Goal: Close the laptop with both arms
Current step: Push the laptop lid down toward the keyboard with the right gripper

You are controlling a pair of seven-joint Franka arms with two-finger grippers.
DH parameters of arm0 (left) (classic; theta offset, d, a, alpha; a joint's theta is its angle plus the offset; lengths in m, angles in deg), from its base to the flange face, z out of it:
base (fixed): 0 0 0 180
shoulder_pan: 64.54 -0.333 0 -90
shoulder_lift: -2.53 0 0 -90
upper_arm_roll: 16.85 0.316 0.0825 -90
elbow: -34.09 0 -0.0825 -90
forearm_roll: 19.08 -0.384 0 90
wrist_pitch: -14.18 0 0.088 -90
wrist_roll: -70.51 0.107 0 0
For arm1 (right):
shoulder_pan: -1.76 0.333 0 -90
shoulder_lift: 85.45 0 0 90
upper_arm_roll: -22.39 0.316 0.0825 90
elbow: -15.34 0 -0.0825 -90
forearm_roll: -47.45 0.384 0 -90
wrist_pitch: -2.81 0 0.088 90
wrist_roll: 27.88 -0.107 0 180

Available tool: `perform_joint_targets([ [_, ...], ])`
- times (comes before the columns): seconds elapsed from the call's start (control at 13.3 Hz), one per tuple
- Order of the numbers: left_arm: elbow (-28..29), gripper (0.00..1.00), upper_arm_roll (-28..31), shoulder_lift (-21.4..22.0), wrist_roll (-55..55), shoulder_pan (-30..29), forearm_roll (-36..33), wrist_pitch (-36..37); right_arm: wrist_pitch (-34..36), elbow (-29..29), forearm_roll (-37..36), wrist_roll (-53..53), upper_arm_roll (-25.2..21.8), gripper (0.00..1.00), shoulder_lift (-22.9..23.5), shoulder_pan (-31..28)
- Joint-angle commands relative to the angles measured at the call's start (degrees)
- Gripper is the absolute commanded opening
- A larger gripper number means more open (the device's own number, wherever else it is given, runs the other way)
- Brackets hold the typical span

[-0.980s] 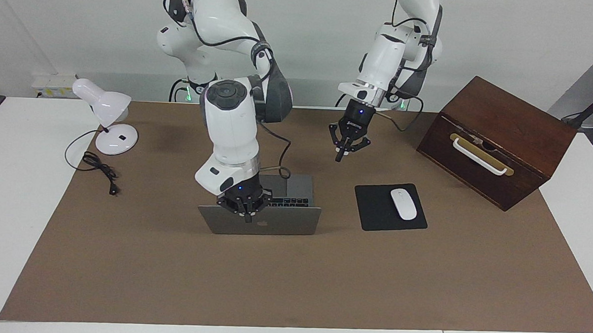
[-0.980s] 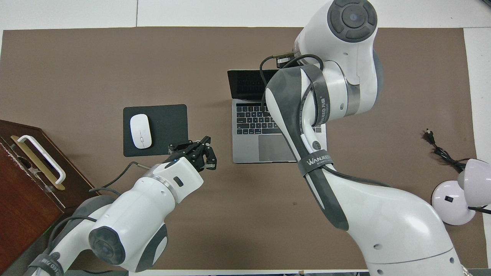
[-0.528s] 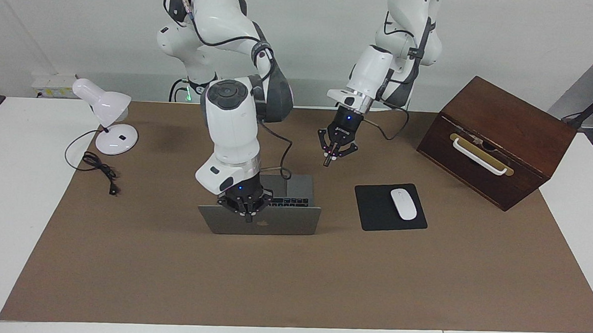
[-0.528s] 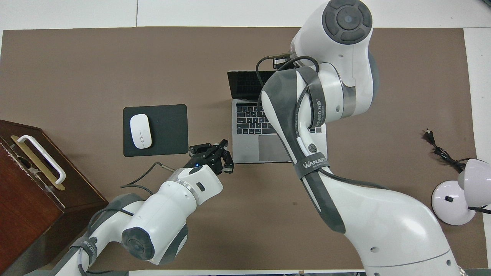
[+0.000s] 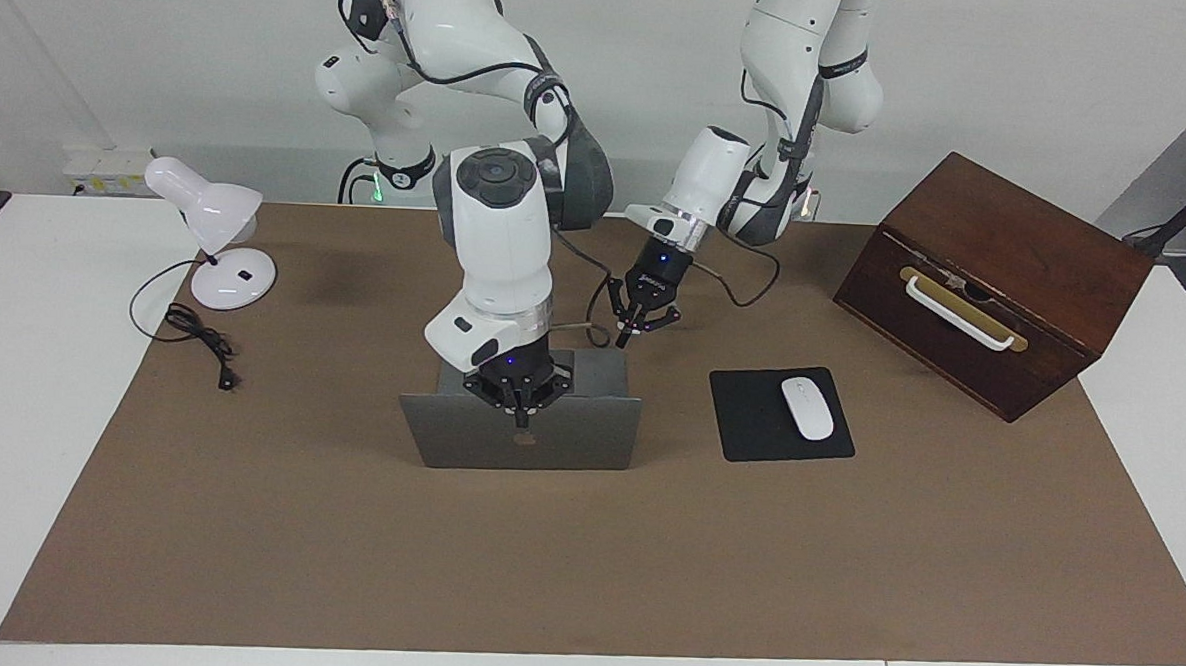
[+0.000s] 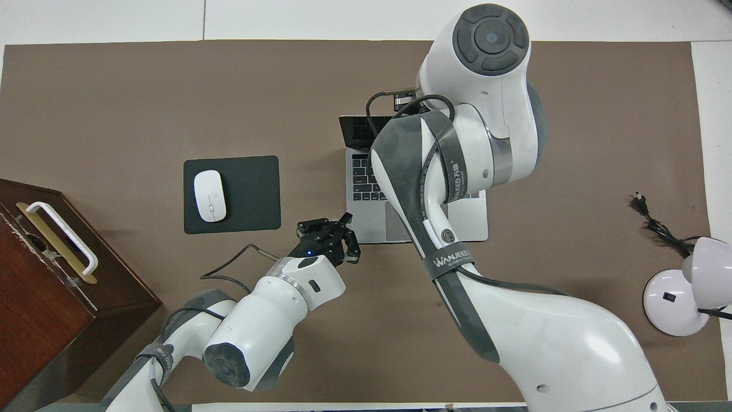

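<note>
The right claw (image 5: 522, 417) has its fingertips together and points down onto the back of the laptop (image 5: 519, 432) lid, close above the dark logo; it looks to be touching the lid, though the contact itself is hard to make out. In the overhead view this claw is hidden under the right arm's own wrist and forearm. The lid is partly lowered and leans back toward the robots, over the keyboard. The laptop's base (image 6: 472, 219) lies flat on the brown mat (image 5: 583, 563) that covers the table (image 5: 31, 369), near the middle of it, with the trackpad edge nearer to the robots.

The left claw (image 5: 625, 340) also has its fingertips together and holds nothing. It hangs tilted over the corner of the laptop base that lies nearer to the robots, on the side toward the left arm's end of the table; whether it touches the base I cannot tell.

Beside the laptop, toward the left arm's end, a white mouse (image 5: 807, 407) lies on a black mouse pad (image 5: 749, 420). Past it stands a dark wooden box (image 5: 996, 281) with a white handle. Toward the right arm's end of the table a white desk lamp (image 5: 219, 242) stands at the mat's edge, its black cord (image 5: 197, 336) trailing onto the mat.
</note>
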Motion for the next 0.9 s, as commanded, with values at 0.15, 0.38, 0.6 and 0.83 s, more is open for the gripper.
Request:
perform_joint_targets([
  [0.15, -1.4, 0.00, 1.1, -3.3, 1.3, 1.2, -0.5, -1.5, 1.1, -1.0, 1.6, -0.8, -0.9, 0.00, -0.7, 0.7],
  [0.38, -2.3, 0.00, 1.1, -5.6, 2.5, 1.3, -0.9, -1.5, 1.1, -1.3, 2.8, -0.8, -1.0, 0.00, -0.9, 0.7],
  [0.6, -3.3, 0.00, 1.2, -7.4, 2.7, 2.1, -0.9, -1.5, 2.5, -1.3, 3.4, -0.8, -1.0, 0.00, -0.9, 0.6],
  [0.83, -3.3, 0.00, 1.2, -7.7, 4.4, 2.1, -1.1, -1.5, 5.9, -1.3, 5.8, -4.1, -1.0, 0.00, -1.3, 0.6],
])
